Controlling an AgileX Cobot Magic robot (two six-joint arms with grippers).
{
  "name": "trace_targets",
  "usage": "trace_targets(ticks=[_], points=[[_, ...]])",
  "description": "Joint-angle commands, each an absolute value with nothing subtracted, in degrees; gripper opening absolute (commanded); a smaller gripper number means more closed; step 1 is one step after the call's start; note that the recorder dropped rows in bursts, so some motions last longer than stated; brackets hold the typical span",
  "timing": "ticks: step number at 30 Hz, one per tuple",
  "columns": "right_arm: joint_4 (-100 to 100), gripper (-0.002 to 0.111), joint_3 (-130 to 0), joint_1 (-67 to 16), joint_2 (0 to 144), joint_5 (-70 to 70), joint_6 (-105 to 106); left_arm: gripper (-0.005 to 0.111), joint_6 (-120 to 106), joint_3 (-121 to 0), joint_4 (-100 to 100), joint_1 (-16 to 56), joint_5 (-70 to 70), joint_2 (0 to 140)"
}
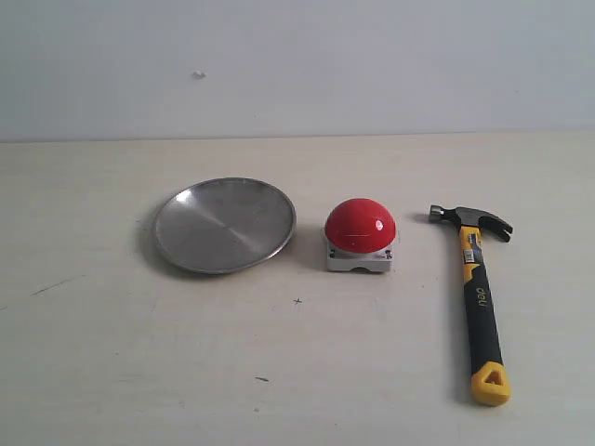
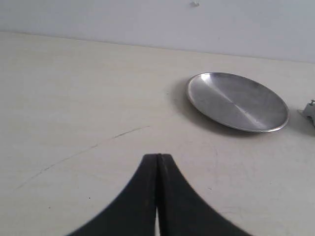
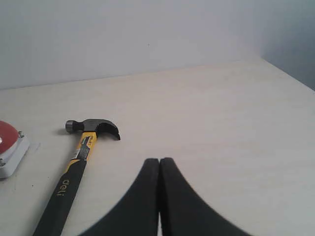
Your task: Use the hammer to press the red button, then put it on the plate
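The hammer lies flat on the table at the right, dark head away from the camera, yellow looped end nearest. In the right wrist view the hammer lies apart from my right gripper, which is shut and empty. The red button on its grey base sits mid-table, and its edge shows as the red button. The metal plate rests left of the button. My left gripper is shut on nothing, well short of the plate. Neither gripper appears in the exterior view.
A pale wooden table runs back to a plain white wall. A thin dark scratch crosses the tabletop near the left gripper. The table's right edge shows in the right wrist view.
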State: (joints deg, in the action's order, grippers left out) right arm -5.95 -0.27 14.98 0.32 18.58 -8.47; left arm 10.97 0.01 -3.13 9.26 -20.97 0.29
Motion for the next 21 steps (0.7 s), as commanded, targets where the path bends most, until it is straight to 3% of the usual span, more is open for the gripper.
trace_targets(ticks=[1, 13, 21], points=[[-6.1, 0.000, 0.0, 15.3, 0.0, 18.1, -8.1, 0.000, 11.2, 0.0, -3.4, 9.1, -20.8, 0.0], [-8.5, 0.000, 0.0, 15.3, 0.0, 15.8, -7.5, 0.000, 11.2, 0.0, -3.4, 9.1, -20.8, 0.0], [-9.3, 0.000, 0.0, 15.3, 0.0, -15.7, -11.5, 0.000, 11.2, 0.0, -3.4, 9.1, -20.8, 0.0]])
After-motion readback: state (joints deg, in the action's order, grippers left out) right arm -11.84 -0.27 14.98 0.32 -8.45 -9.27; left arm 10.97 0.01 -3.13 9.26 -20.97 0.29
